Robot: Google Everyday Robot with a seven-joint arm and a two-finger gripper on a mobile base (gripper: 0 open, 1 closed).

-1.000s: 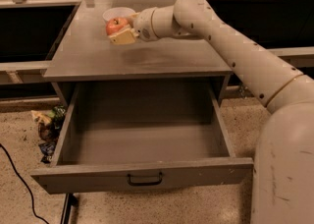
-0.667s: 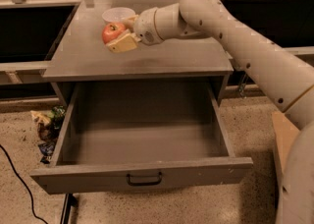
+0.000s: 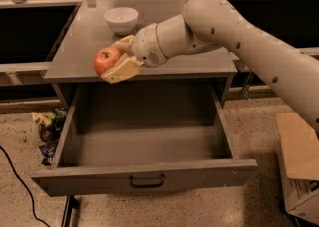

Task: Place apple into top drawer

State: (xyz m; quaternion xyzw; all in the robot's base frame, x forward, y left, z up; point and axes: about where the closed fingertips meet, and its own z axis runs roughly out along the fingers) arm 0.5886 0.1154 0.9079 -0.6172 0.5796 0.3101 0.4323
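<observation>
The red apple (image 3: 105, 59) with yellow patches is held between the cream fingers of my gripper (image 3: 115, 57), which is shut on it. The gripper holds it in the air at the front left edge of the grey cabinet top (image 3: 164, 66), above the back left part of the open top drawer (image 3: 144, 144). The drawer is pulled fully out and its inside is bare. Its flat front panel carries a dark curved handle (image 3: 147, 181). My arm reaches in from the upper right.
A white bowl (image 3: 121, 19) stands at the back of the cabinet top. Crumpled wrappers (image 3: 49, 129) lie on the floor left of the drawer. A cardboard box (image 3: 299, 166) sits at the right. A black cable (image 3: 20, 191) runs across the floor at lower left.
The gripper has carried the apple from beside the bowl forward to the cabinet top's front left edge.
</observation>
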